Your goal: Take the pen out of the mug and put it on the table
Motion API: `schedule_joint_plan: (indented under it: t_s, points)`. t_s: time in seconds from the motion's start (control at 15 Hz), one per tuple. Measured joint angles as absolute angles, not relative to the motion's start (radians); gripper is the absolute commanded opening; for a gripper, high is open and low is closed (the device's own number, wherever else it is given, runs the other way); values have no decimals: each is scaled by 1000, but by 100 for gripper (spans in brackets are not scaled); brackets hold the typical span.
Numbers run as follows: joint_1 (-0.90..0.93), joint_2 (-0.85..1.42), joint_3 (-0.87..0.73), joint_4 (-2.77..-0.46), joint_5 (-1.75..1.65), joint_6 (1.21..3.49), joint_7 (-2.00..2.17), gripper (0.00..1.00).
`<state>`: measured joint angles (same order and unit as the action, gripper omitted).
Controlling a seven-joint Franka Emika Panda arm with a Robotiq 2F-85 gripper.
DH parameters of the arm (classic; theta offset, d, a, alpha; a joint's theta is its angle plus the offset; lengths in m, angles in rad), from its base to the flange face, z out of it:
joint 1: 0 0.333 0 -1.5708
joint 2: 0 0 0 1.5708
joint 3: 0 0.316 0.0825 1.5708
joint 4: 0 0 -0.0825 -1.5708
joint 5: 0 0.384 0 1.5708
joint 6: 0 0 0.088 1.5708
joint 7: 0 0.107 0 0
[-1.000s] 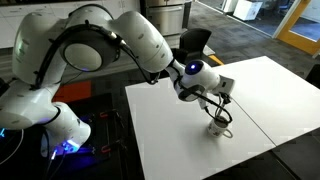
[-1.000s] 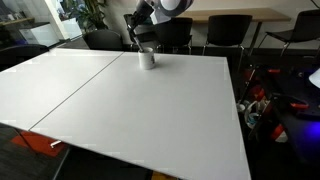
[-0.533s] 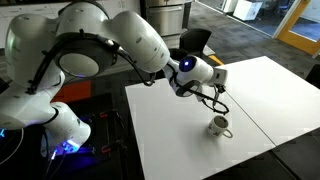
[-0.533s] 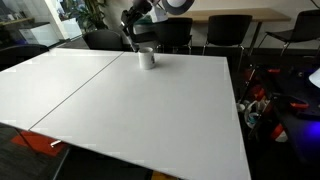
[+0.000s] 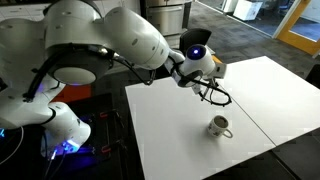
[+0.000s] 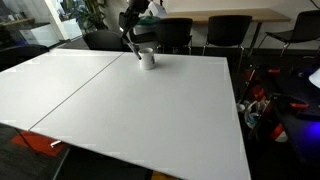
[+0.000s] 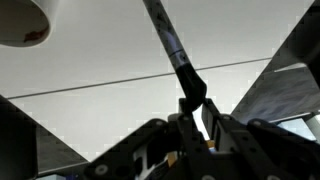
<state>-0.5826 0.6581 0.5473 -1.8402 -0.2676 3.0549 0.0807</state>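
Note:
My gripper [image 5: 217, 96] hangs above the white table [image 5: 180, 140], up and away from the pale mug [image 5: 219, 126], which stands alone on the table. In the wrist view the gripper [image 7: 194, 112] is shut on the dark pen [image 7: 168, 40], which sticks out from between the fingers across the picture. The mug's rim [image 7: 22, 22] shows at the top left corner of the wrist view. In an exterior view the mug [image 6: 147, 58] stands near the far edge of the table [image 6: 130, 110], with the gripper [image 6: 131, 38] above and beside it; the pen there shows as a thin dark rod.
A thin seam [image 5: 252, 112] runs across the table near the mug. Dark office chairs [image 6: 175, 35] stand behind the far table edge. The robot's base and cables [image 5: 65, 135] sit beside the table. Equipment lies on the floor [image 6: 275, 100].
The gripper has moved sideways, with the pen in it, away from the mug. The mug has stayed in place.

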Motion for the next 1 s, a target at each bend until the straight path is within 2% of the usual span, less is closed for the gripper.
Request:
schedule_joint_plan:
  t_s: [0.4, 0.87, 0.93, 1.0]
  points:
    - [-259, 624, 214, -1755, -143, 2833, 17, 5]
    - [-82, 670, 70, -1672, -143, 2601, -40, 5]
    - [-71, 680, 59, -1661, -143, 2578, -45, 43]
    - [-61, 690, 50, -1650, -144, 2558, -51, 44]
